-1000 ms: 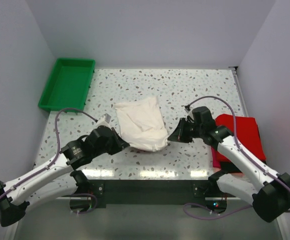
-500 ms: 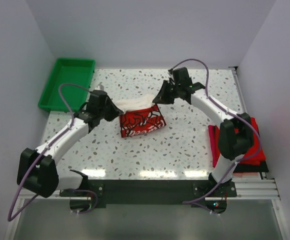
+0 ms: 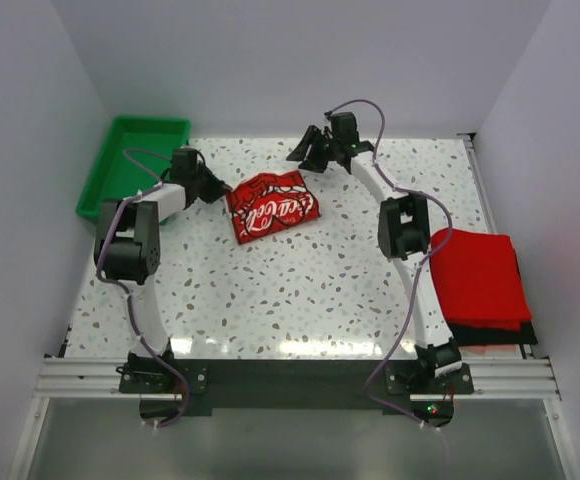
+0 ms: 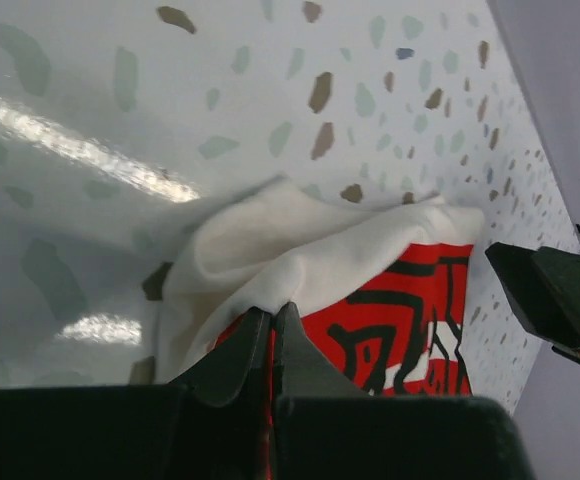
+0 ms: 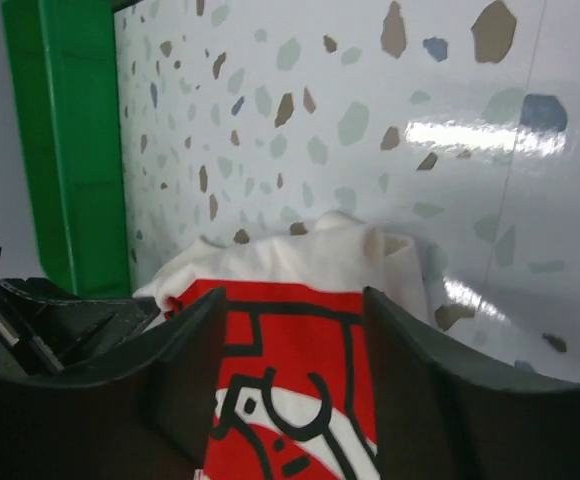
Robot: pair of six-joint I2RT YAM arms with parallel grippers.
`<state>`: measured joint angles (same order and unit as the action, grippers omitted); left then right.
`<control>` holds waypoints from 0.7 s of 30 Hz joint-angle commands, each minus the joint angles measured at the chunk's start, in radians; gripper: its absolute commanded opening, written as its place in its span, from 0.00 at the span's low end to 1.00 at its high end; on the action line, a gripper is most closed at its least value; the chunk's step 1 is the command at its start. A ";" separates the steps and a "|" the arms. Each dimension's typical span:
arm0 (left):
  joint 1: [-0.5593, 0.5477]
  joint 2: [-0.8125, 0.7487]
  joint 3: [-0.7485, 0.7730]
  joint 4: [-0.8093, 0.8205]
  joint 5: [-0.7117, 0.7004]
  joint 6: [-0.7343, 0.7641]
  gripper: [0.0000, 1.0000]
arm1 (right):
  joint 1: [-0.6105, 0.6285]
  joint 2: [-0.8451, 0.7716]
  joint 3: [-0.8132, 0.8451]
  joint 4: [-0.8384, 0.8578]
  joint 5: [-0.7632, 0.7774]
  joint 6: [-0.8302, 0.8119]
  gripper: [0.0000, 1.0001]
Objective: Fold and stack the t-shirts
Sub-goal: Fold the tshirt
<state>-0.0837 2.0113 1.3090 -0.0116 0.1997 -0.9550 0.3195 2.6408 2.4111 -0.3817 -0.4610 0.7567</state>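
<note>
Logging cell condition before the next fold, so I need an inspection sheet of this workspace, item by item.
Surface: speckled table, glossy, glare near the front edge.
Job's things: printed shirt folded at far centre, graphic up; red shirts stacked at right on a black shirt.
Clutter: green tray at the far left corner.
Grippers: left pincer shut on the printed shirt's edge; right pincer open over it.
Cables: purple cables run along both arms.
Surroundings: pale walls on three sides.
</note>
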 commanded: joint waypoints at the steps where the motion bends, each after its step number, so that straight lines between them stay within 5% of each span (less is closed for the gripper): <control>1: 0.041 0.087 0.087 0.108 0.058 -0.016 0.00 | 0.000 0.028 0.117 0.101 -0.039 0.010 0.64; 6: 0.039 0.155 0.092 0.097 0.066 -0.010 0.00 | 0.007 -0.151 -0.219 0.231 0.079 -0.072 0.70; 12: 0.032 0.141 -0.019 0.137 0.073 -0.030 0.00 | 0.035 -0.274 -0.424 0.162 0.203 -0.137 0.70; 21: -0.051 0.015 -0.206 0.167 0.024 -0.060 0.00 | 0.078 -0.504 -0.900 0.328 0.182 -0.093 0.70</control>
<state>-0.0818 2.0777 1.1839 0.2115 0.2481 -1.0077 0.3798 2.2280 1.5990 -0.1131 -0.2970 0.6651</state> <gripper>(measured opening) 0.026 0.698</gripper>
